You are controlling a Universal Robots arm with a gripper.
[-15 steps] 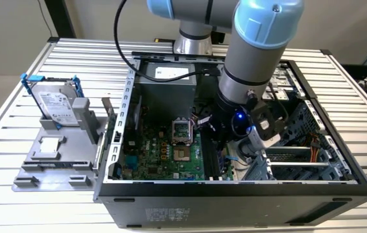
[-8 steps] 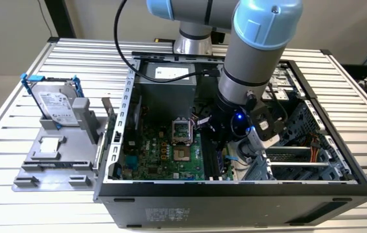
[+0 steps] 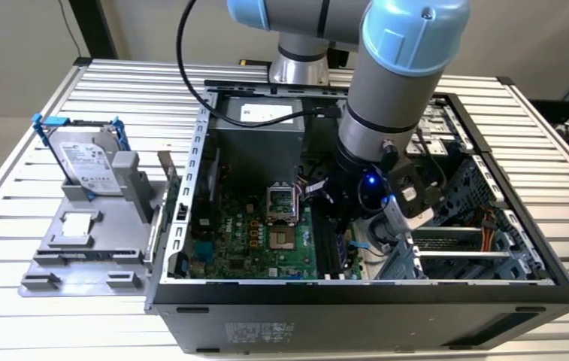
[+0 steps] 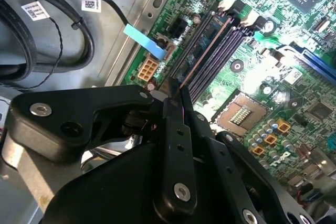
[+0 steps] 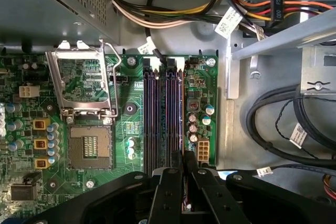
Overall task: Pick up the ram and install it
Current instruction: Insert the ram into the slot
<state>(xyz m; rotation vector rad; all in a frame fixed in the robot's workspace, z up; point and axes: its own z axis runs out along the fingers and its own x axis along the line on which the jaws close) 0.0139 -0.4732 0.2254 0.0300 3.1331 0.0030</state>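
The ram (image 5: pixel 182 114) shows edge-on as a thin strip with a coppery edge (image 4: pixel 207 51). It stands in line with the outermost of the long black slots (image 5: pixel 157 114) on the green motherboard (image 3: pixel 254 241). My gripper (image 5: pixel 182 162) is down inside the open computer case (image 3: pixel 364 289), its black fingers (image 4: pixel 178 129) shut on the near end of the ram. How deep the ram sits in the slot I cannot tell. In the exterior view the gripper (image 3: pixel 349 218) hangs over the slots and partly hides the ram.
An open CPU socket (image 5: pixel 90 145) lies beside the slots. Black cables (image 5: pixel 273 114) and coloured wire bundles (image 5: pixel 173 14) run along the case wall. A silver hard drive (image 3: pixel 89 162) stands in a grey holder outside the case, at the exterior view's left.
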